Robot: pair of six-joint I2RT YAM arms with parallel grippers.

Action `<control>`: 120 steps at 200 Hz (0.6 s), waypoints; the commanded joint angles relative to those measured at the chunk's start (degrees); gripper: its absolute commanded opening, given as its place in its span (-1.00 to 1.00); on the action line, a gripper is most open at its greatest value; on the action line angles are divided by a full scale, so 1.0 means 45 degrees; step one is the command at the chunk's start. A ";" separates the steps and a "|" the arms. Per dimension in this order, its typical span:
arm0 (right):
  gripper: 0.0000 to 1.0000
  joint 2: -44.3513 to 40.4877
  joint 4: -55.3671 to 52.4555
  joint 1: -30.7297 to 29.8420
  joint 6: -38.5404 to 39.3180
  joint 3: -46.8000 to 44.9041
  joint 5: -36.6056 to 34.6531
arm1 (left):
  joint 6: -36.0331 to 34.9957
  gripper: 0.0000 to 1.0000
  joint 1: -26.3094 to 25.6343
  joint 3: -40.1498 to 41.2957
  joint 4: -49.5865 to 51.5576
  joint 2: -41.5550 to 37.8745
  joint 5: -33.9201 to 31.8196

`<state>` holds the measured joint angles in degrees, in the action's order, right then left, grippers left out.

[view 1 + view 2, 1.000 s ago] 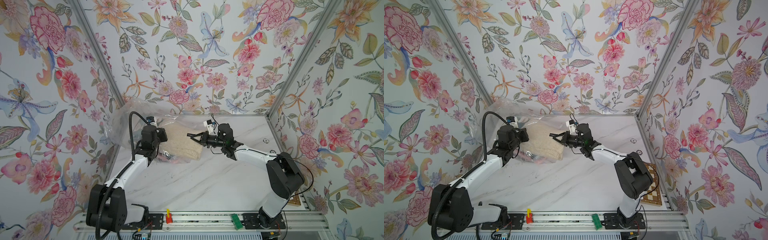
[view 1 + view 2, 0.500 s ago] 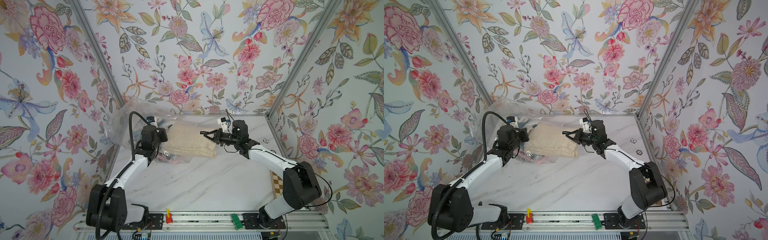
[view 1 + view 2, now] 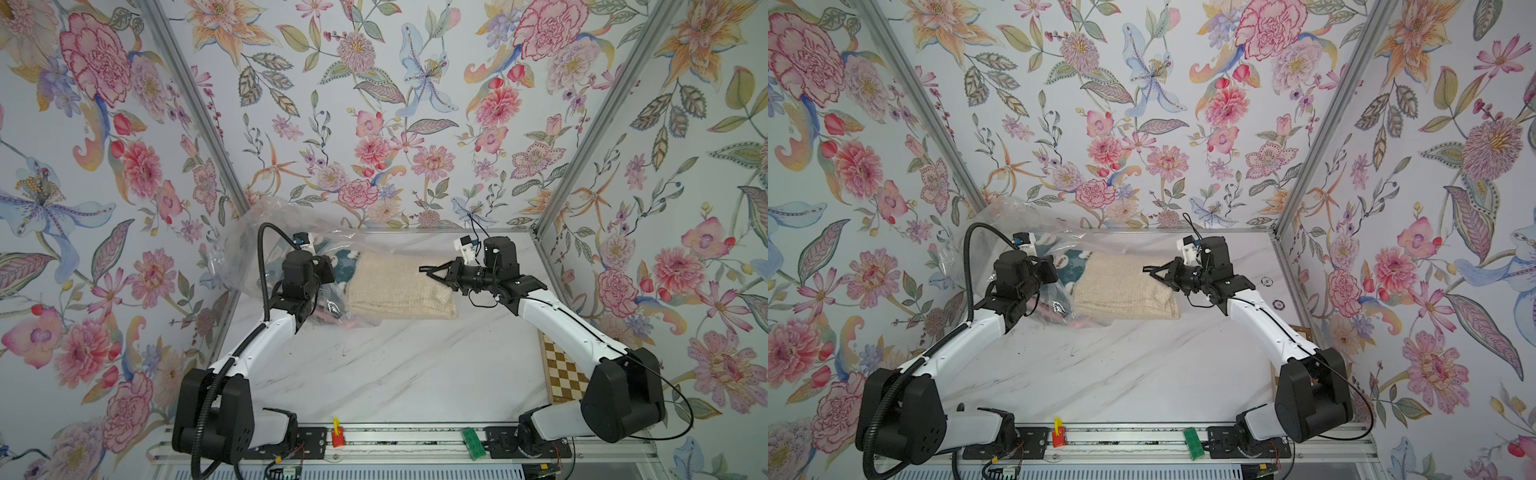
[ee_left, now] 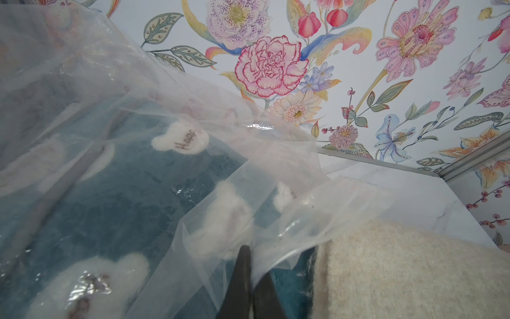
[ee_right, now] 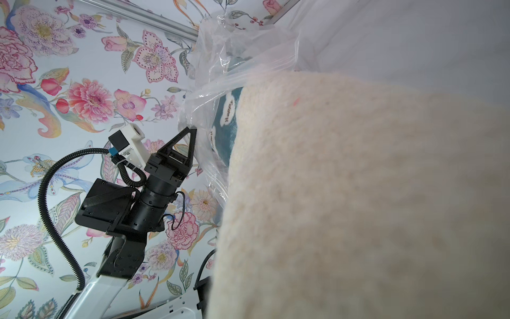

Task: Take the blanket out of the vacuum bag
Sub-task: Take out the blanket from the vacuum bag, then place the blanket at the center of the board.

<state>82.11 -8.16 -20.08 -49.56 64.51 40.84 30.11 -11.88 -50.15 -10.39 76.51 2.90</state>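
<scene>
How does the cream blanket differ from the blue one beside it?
The cream blanket is plain and nubbly. The blue blanket carries white cloud-like patches, one reading "Happy". The cream blanket is mostly outside the bag, held up over the table, with only its end at the bag's mouth. The blue blanket sits inside, seen through the plastic. Both look like soft fabric.

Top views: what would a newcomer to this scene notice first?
The loud floral wallpaper on all walls strikes first. Then, at the back of the marble table, a cream knitted blanket sticks out of a crinkly clear vacuum bag, with the right tool shut on it. The left tool pinches the bag's edge, and a teal cloud-patterned blanket lies inside.
</scene>
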 commanded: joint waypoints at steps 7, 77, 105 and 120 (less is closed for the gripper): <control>-1.00 -0.0506 -0.1502 0.0188 0.0680 0.0854 -0.0519 | 0.0036 -1.00 0.0267 0.0064 -0.0649 0.0202 0.0106; -1.00 -0.1069 -0.3368 0.1087 0.1073 0.1779 -0.0752 | 0.0095 -1.00 0.0266 -0.0087 -0.1087 0.0590 0.0571; -1.00 -0.1229 -0.3459 0.1471 0.0714 0.2023 -0.1301 | 0.0315 -1.00 0.0257 0.0155 -0.1396 0.0633 0.0781; -1.00 -0.1312 -0.3459 0.1746 0.0485 0.2201 -0.1752 | 0.0423 -1.00 0.0259 0.0274 -0.1555 0.0653 0.0840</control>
<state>78.61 -23.59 -13.91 -46.50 71.26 36.10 30.79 -11.51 -49.87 -14.26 78.54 5.69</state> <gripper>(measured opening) 0.079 0.047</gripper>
